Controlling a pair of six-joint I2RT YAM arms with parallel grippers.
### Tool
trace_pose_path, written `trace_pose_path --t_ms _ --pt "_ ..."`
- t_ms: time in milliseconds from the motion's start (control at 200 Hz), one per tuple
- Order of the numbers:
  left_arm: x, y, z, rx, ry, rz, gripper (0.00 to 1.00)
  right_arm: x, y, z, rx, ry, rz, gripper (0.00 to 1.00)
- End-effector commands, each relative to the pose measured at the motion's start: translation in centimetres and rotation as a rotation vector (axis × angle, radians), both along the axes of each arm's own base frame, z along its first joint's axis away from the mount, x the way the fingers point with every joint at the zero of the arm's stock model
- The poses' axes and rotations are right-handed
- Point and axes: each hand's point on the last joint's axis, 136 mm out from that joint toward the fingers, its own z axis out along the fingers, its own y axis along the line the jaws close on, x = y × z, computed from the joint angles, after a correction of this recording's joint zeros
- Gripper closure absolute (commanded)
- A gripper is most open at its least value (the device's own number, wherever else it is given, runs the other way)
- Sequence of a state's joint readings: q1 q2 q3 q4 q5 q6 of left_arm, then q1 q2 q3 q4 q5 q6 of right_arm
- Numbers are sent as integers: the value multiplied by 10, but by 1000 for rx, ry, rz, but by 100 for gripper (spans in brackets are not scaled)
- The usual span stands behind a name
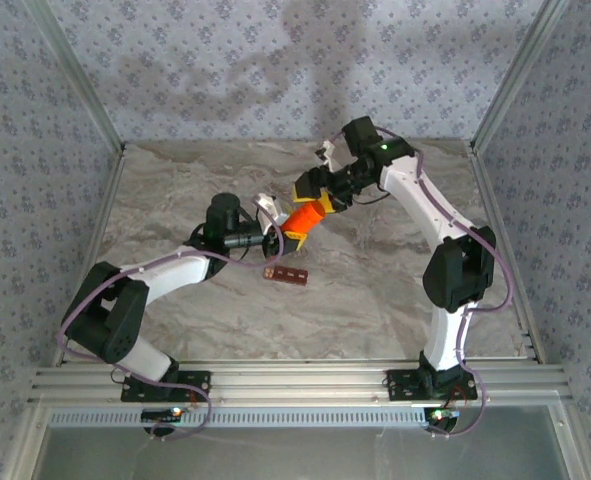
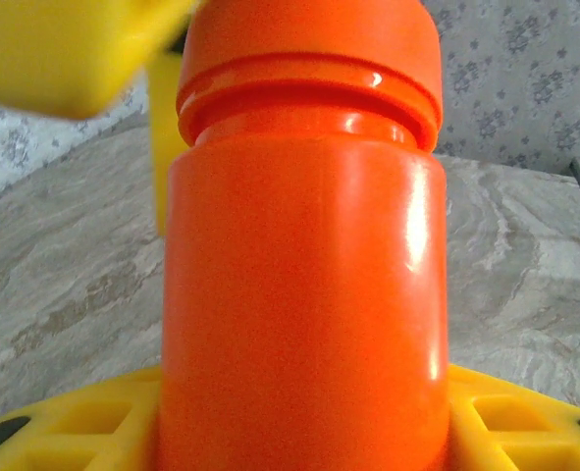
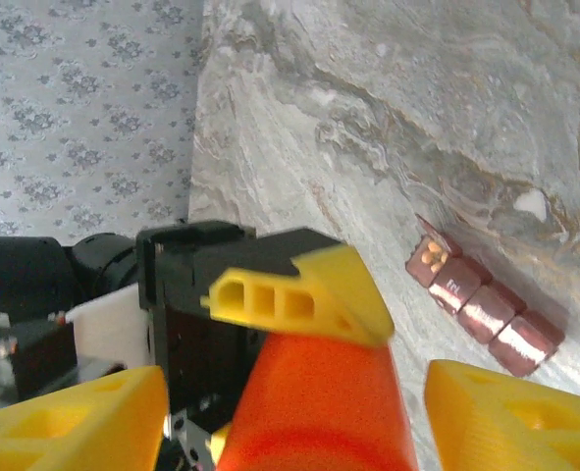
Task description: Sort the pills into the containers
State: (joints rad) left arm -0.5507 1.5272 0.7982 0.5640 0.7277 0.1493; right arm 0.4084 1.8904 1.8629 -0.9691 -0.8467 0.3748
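Note:
An orange bottle (image 1: 304,217) hangs tilted above the table, and my left gripper (image 1: 291,236) is shut on its body. In the left wrist view the bottle (image 2: 304,294) rises between my yellow fingers (image 2: 74,432), its cap end pointing away. My right gripper (image 3: 290,392) is open at that cap end (image 3: 314,422), with a gap on each side between its yellow fingers (image 3: 515,417) and the bottle. The dark red-brown containers (image 1: 285,273) lie on the table below. One end compartment stands open with small pale orange pills (image 3: 432,257) inside.
The marble table top (image 1: 375,290) is bounded by metal rails and patterned walls (image 1: 35,150). The right arm's elbow (image 1: 460,265) stands at the right, the left arm's (image 1: 110,315) at the near left.

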Motion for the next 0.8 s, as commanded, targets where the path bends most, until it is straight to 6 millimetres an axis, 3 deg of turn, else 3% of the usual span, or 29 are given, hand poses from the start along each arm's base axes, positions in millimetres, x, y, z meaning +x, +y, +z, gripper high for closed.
trace_pose_path --t_ms 0,265,545,795 --pt "-2 -7 28 -61 -93 -46 100 1 3 27 60 -64 -13 21" --pt "1 -3 36 -115 -81 5 100 29 -20 58 116 -162 -134 11" --pt "5 1 52 -205 -41 53 100 59 -82 93 247 -360 -378 12" --pt "12 5 71 -297 11 103 100 37 -85 110 288 -597 -371 14"
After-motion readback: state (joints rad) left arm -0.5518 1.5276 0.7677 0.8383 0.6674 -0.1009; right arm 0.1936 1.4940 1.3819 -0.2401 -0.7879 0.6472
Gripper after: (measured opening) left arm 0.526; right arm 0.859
